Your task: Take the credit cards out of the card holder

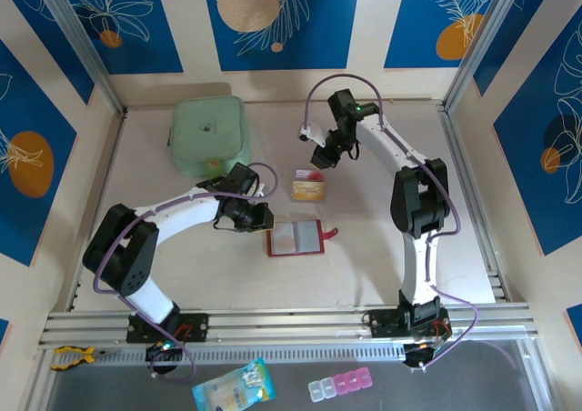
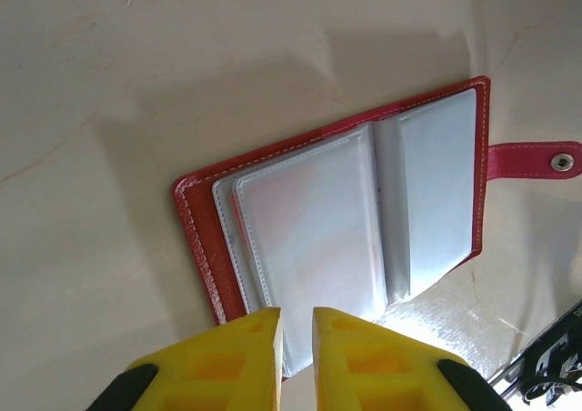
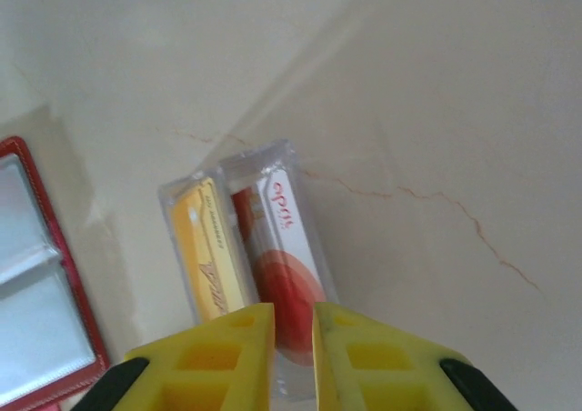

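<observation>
The small dark red leather-like card holder [image 2: 346, 211] lies open and flat on the pale bench [image 1: 364, 279], with its grey clear sleeves fanned upward and its red snap tab [image 2: 532, 161] pointing away from the left arm. Two credit cards [image 3: 245, 247], one yellow-gold and one whitish with red marks, lie side by side just beyond the holder, apart from it, each apparently under a clear cover. The left gripper [image 2: 296, 313] sits at the holder's near edge with its jaws drawn to a narrow slit. A sleeve's edge runs into that slit, but I cannot tell whether it is pinched. The right gripper [image 3: 293, 309] hangs above the two cards, jaws just as narrow, with nothing between them. The sleeves look nearly bare, though a faint reddish tint in one may be a remaining card. If the left arm lifts or tugs while pinching only a sleeve, the light holder could slide, fold shut or strain its binding. If the right arm comes down carelessly, its fingers could nudge the freed cards across the slick bench or back against the holder. The mint-green square pouch [image 1: 207, 136] lies well apart.
</observation>
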`<act>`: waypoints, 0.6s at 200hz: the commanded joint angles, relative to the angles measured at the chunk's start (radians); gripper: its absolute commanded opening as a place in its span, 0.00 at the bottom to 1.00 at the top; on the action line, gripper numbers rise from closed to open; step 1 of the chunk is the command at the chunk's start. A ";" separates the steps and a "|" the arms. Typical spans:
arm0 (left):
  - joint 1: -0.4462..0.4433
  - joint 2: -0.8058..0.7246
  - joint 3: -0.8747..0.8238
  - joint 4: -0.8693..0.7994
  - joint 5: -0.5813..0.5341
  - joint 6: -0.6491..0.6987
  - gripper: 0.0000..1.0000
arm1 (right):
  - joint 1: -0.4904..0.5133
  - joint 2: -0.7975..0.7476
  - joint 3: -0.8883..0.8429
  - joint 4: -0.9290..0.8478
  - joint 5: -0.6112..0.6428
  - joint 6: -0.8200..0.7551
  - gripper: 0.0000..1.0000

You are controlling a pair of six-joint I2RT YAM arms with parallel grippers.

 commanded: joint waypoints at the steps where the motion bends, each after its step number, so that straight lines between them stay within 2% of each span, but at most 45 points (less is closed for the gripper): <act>1: 0.014 -0.005 -0.024 0.032 0.022 -0.019 0.17 | 0.021 -0.092 -0.084 0.096 -0.032 0.212 0.17; 67: 0.012 -0.020 -0.073 0.090 0.028 -0.045 0.17 | 0.091 -0.335 -0.437 0.324 0.007 0.803 0.13; 120: 0.000 -0.027 -0.138 0.168 0.054 -0.093 0.12 | 0.164 -0.495 -0.696 0.469 -0.022 1.133 0.10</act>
